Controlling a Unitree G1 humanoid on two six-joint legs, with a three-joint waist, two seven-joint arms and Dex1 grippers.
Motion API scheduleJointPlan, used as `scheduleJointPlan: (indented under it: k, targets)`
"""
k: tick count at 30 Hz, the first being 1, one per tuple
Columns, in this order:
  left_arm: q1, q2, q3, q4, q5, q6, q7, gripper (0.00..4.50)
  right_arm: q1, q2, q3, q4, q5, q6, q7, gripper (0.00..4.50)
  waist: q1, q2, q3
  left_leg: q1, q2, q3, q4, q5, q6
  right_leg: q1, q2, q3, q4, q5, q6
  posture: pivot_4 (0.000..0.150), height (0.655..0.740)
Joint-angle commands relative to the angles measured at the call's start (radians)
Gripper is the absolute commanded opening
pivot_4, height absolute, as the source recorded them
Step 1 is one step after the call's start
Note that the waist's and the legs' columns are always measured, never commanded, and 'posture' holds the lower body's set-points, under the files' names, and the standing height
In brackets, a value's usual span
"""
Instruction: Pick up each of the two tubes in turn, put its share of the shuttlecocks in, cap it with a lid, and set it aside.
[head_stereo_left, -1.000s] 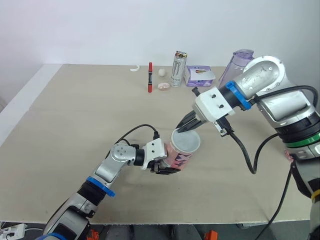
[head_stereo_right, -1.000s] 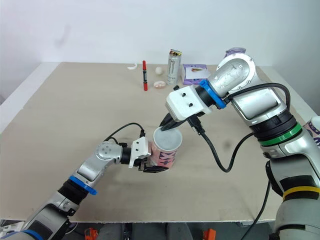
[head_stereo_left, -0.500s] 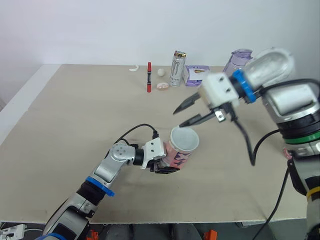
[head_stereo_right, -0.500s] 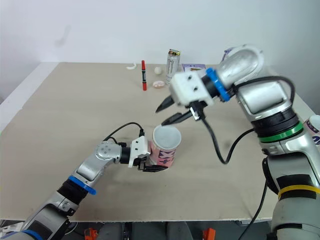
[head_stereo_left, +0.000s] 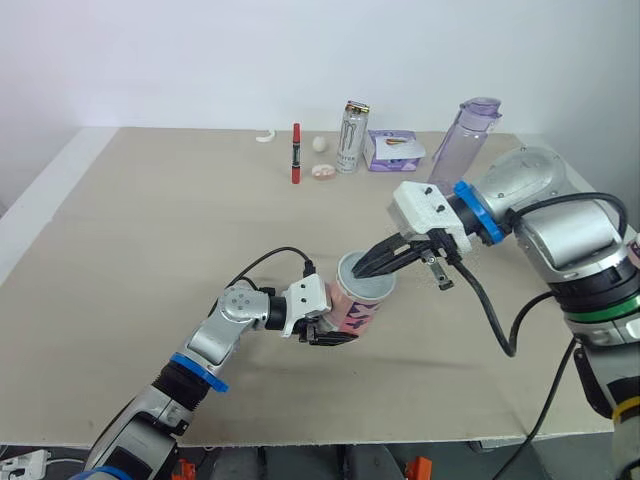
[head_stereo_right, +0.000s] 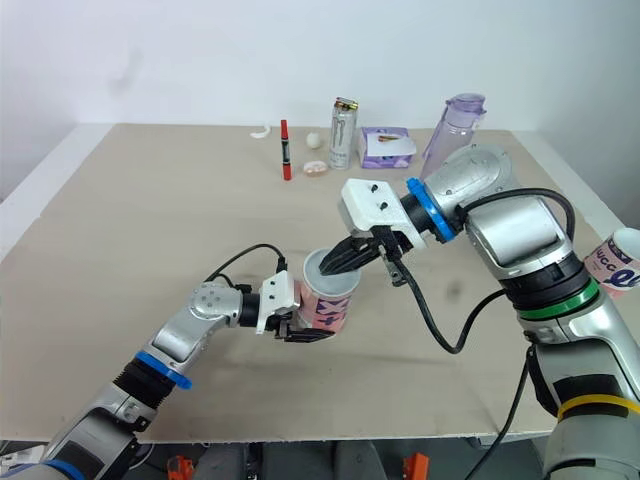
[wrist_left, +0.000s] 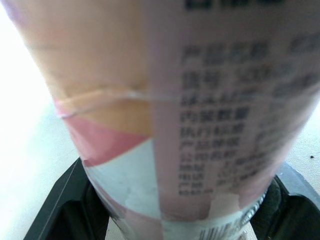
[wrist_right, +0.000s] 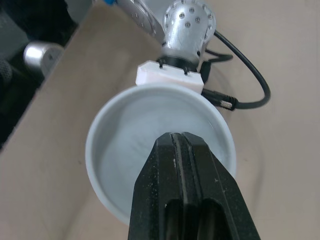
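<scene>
Since half a second ago, the right gripper (head_stereo_left: 362, 270) has come down from above the tube. Its two black fingers, spread apart then, are now pressed together and hold nothing. Their tips are at the top of the pale lid (head_stereo_left: 372, 290), touching it or just over it. The lid sits on the pink printed tube (head_stereo_left: 352, 312), which leans a little near the middle of the tan table (head_stereo_left: 150, 250). The left gripper (head_stereo_left: 330, 337) clamps the tube's lower part, one finger on each side. A can (head_stereo_left: 352, 137), a red pen (head_stereo_left: 297, 153) and a purple bottle (head_stereo_left: 462, 140) are near the table's far edge.
</scene>
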Motion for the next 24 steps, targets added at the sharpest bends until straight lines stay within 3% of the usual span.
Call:
scheduleJointPlan:
  k: [1, 9, 17, 22, 24]
  targets:
    - [0.03, 0.041, -0.001, 0.086, 0.079, 0.066, 0.05, 3.14, 0.005, 0.004, 0.051, 0.028, -0.09, -0.004, 0.012, 0.1, 0.0, 0.0, 0.0, 0.0, 0.0, 0.0, 0.0, 0.0, 0.0, 0.0, 0.0, 0.0, 0.0, 0.0, 0.0, 0.15, 0.74]
    - [0.031, 0.038, -0.001, 0.078, 0.079, 0.067, 0.059, 3.14, 0.065, 0.028, 0.099, 0.072, -0.191, -0.078, 0.019, 0.1, 0.0, 0.004, -0.007, 0.002, 0.006, -0.003, 0.0, -0.001, -0.001, 0.002, -0.003, -0.016, -0.016, 0.0, 0.0, 0.15, 0.74]
    - [0.03, 0.033, 0.001, 0.077, 0.077, 0.056, 0.069, 3.14, 0.077, 0.047, 0.103, 0.084, -0.209, -0.096, 0.039, 0.1, 0.0, 0.004, -0.017, 0.005, 0.009, -0.002, 0.0, -0.001, -0.001, 0.002, -0.022, -0.042, -0.023, 0.0, 0.0, 0.15, 0.74]
    - [0.036, 0.036, 0.013, 0.077, 0.071, 0.046, 0.074, 3.14, 0.048, 0.024, 0.007, 0.057, -0.113, 0.003, 0.064, 0.1, 0.002, 0.007, -0.017, 0.005, 0.01, -0.001, -0.001, -0.001, -0.001, 0.001, -0.033, -0.061, -0.028, 0.0, 0.0, 0.15, 0.74]
    - [0.038, 0.039, 0.023, 0.075, 0.069, 0.032, 0.079, 3.14, 0.026, 0.002, -0.096, 0.056, -0.018, 0.092, 0.062, 0.1, 0.006, 0.008, -0.016, 0.004, 0.01, -0.001, -0.001, -0.001, -0.001, 0.001, -0.034, -0.064, -0.028, 0.0, 0.0, 0.15, 0.74]
